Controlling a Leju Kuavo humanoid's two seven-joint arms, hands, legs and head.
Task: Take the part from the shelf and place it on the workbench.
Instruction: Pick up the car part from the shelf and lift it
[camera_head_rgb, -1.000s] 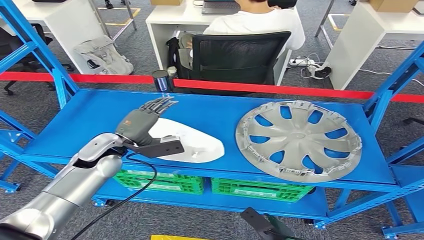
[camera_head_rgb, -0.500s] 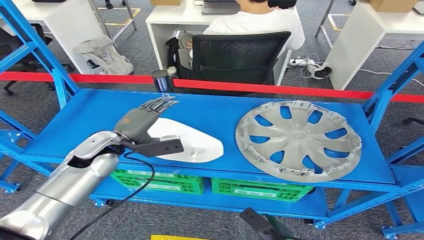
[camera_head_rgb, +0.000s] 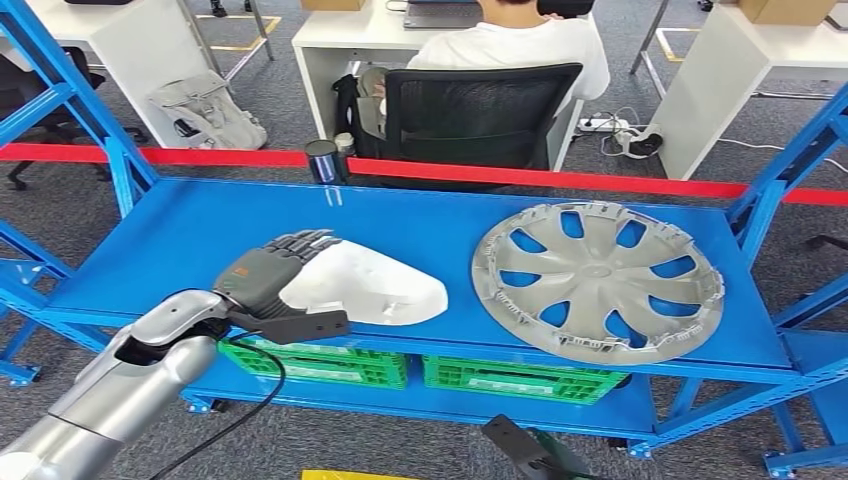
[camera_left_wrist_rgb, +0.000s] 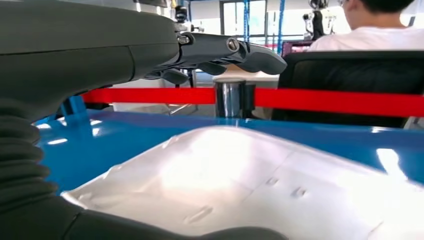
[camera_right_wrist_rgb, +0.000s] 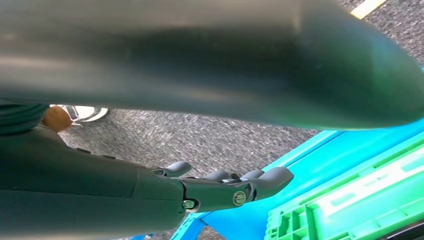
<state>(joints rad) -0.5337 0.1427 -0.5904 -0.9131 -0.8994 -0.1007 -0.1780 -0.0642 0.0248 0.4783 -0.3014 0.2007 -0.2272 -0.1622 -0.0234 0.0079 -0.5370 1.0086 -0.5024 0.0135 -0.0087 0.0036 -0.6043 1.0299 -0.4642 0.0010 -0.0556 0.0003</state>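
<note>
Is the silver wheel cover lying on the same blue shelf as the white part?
Yes, the wheel cover lies flat on the blue shelf, beside the white part.

You get bright, even overhead light; glare whitens the white part (camera_left_wrist_rgb: 260, 170), and the blurred right hand (camera_right_wrist_rgb: 220, 192) sits under a smeared, unfocused foreground.

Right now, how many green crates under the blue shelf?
2. One green crate sits on the lower level below the white part; the other green crate is beside it, below the wheel cover. The deck may hide more behind.
</note>
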